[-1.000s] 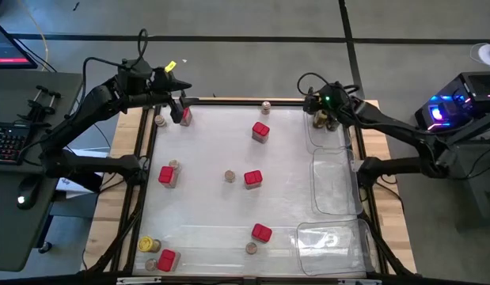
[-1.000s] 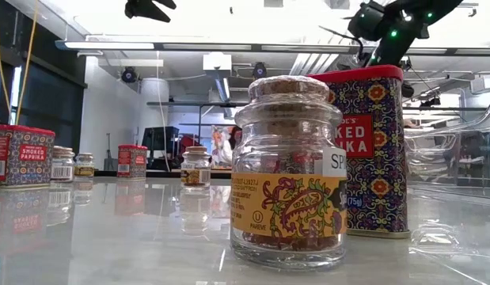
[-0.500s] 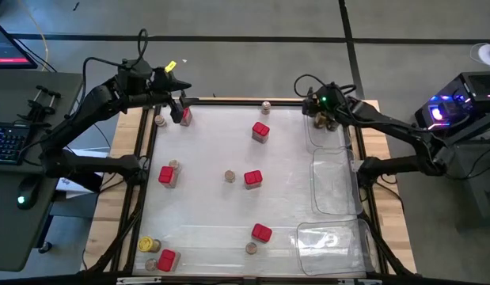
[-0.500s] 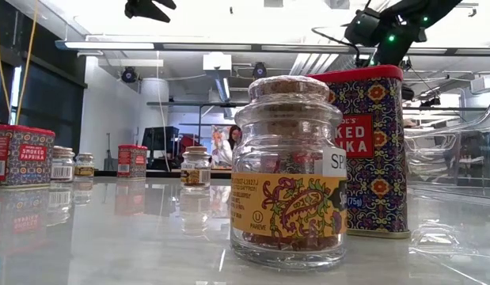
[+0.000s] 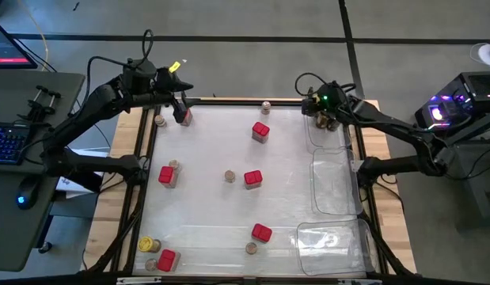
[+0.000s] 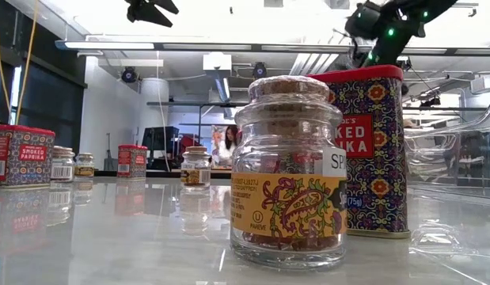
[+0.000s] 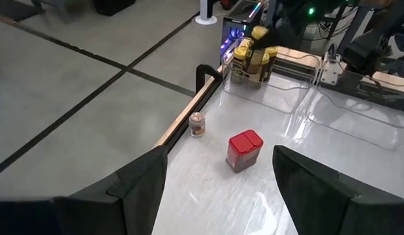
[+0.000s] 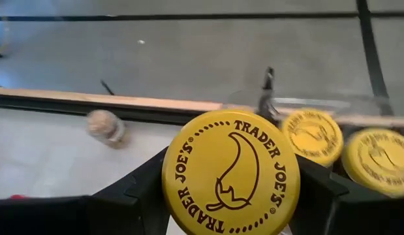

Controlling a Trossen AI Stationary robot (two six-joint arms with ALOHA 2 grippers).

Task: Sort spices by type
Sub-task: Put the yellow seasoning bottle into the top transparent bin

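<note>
Red tins (image 5: 260, 131) and small brown-topped jars (image 5: 229, 176) stand scattered on the white table, with one yellow-lidded jar (image 5: 148, 244) at the near left. My right gripper (image 5: 317, 112) is over the far right clear tray (image 5: 328, 136), shut on a yellow-lidded jar (image 8: 231, 173). Two more yellow-lidded jars (image 8: 312, 136) stand beside it in that tray. My left gripper (image 5: 183, 115) hangs open and empty high over the far left corner, above a red tin (image 5: 186, 119). In its wrist view a red tin (image 7: 244, 149) and a small jar (image 7: 197, 124) stand farther off. My right gripper has the yellow-lidded jar between its two fingers (image 8: 139, 189), one on each side just under the lid's rim (image 8: 175, 196). The wide lid hides where they touch. The fingers slant down from the table's right. The jar is upright; whether its base rests in the tray, I cannot tell.
Two more clear trays (image 5: 336, 186) (image 5: 332, 241) line the right side. A dark rail (image 5: 229, 101) frames the table. In the low view a cork-topped jar (image 6: 290, 174) and a red-lidded tin (image 6: 371, 150) stand close to the near edge.
My right gripper has rolled a little about its own line above the far right tray, staying in about the same place.
</note>
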